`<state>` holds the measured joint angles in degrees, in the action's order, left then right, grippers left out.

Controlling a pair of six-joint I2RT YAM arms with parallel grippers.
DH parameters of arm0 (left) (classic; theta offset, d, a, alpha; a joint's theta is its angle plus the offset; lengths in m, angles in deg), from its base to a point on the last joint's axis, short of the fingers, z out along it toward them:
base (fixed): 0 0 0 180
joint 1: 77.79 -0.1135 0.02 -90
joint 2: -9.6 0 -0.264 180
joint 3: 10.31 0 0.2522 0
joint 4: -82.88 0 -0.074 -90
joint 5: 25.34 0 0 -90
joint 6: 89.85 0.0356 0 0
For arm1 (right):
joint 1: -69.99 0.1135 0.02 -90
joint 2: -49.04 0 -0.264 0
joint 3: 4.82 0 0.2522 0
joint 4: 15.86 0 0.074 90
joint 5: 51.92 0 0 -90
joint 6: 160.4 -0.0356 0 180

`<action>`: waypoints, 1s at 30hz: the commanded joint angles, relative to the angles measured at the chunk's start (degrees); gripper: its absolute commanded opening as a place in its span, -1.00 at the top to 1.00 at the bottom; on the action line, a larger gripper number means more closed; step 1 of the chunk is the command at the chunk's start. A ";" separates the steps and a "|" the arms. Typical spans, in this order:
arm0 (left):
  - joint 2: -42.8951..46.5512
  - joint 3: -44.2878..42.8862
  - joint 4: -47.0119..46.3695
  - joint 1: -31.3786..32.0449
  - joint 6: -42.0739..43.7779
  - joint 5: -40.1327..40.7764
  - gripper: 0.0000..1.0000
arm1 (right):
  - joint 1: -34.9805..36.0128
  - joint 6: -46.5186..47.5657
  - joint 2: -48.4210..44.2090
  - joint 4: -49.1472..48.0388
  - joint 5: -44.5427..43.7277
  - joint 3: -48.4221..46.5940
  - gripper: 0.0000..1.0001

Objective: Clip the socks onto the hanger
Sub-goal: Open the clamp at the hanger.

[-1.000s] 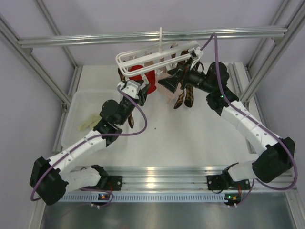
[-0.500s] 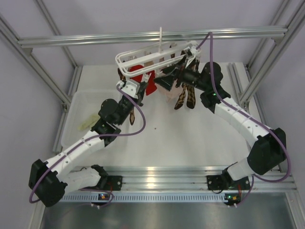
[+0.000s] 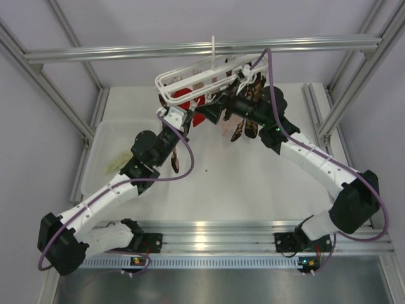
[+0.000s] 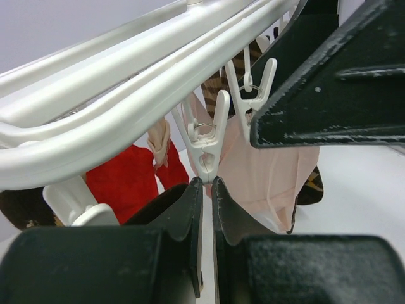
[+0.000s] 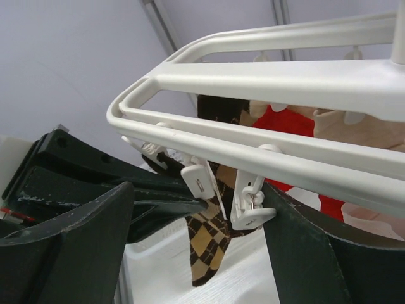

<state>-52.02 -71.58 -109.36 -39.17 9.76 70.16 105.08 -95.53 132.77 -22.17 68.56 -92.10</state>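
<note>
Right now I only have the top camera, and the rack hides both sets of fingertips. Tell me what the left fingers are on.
Observer: From the left wrist, the left gripper is shut to a thin slit. Its tips sit right under the lower end of a white clip, but I cannot tell whether they pinch it.
Operator: Check those fingers for fabric.
Observer: None. The pink sock hangs behind that clip, not between them.
Operator: Now give me the right side.
Observer: From the right wrist, the right gripper is open, with one finger on either side of a second clip.
</note>
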 commanded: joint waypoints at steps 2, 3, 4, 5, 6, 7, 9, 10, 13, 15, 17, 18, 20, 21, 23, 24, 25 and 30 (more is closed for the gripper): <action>1.95 -0.48 -1.42 0.15 1.56 1.10 1.00 | 0.50 0.52 -1.11 1.53 -5.60 -2.42 -0.49; 2.03 -0.40 -1.42 0.15 1.64 0.92 1.00 | 0.50 0.34 -0.84 1.79 -6.04 -2.77 -0.42; 2.12 -0.31 -1.42 0.24 1.82 0.74 1.00 | 0.50 -0.44 -0.49 2.06 -6.48 -3.12 -0.40; 2.12 -0.22 -1.42 0.32 1.82 0.66 1.00 | 0.50 -0.63 -0.32 2.15 -7.44 -3.30 -0.38; 2.12 -0.13 -1.42 0.41 1.91 0.66 1.00 | 0.59 -0.98 0.03 2.49 -7.80 -3.65 -0.35; 2.21 -0.04 -1.42 0.41 1.99 0.57 1.00 | 0.59 -1.68 0.21 2.67 -8.06 -4.17 -0.33; 2.21 0.05 -1.51 0.41 2.52 0.74 1.00 | 0.59 -2.47 0.91 2.59 -8.07 -4.62 -0.25; 2.12 0.05 -1.51 0.59 2.61 0.83 1.00 | 0.77 -3.08 1.09 2.41 -8.07 -4.88 -0.23; 2.12 0.13 -1.42 0.59 3.31 1.18 1.00 | 1.21 -3.79 1.27 1.62 -8.33 -4.88 -0.21; 1.95 0.13 -1.34 0.76 3.93 1.36 1.00 | 1.56 -3.79 1.44 1.79 -8.33 -5.06 -0.21; 2.04 0.13 -1.16 0.85 4.28 1.71 1.00 | 2.08 -3.53 1.62 2.14 -8.33 -5.23 -0.20; 2.12 0.05 -1.16 0.85 4.54 1.71 1.00 | 2.35 -3.27 1.71 2.58 -8.59 -5.32 -0.21; 2.04 -0.04 -0.98 0.94 5.07 1.88 1.00 | 3.22 -2.21 1.97 4.25 -9.38 -5.85 -0.20; 2.04 -0.04 -0.81 1.03 5.25 1.97 1.00 | 3.58 -1.86 2.06 5.21 -9.56 -6.28 -0.21; 2.12 0.04 -0.72 1.03 5.34 2.06 1.00 | 4.02 -1.07 2.15 5.48 -10.43 -6.38 -0.17; 2.21 0.13 -0.81 1.03 5.42 1.89 1.00 | 4.19 -0.89 2.06 5.66 -10.96 -6.46 -0.14; 2.39 0.31 -0.72 1.03 5.42 1.71 1.00 | 4.20 -0.72 2.23 5.84 -11.23 -6.46 -0.11; 4.05 1.27 -0.72 1.03 3.41 -0.39 1.00 | 4.11 -0.28 1.88 4.88 -11.85 -5.77 0.33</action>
<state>-50.30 -70.96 -108.57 -38.30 14.00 71.34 108.60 -97.06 134.95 -15.83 58.09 -95.53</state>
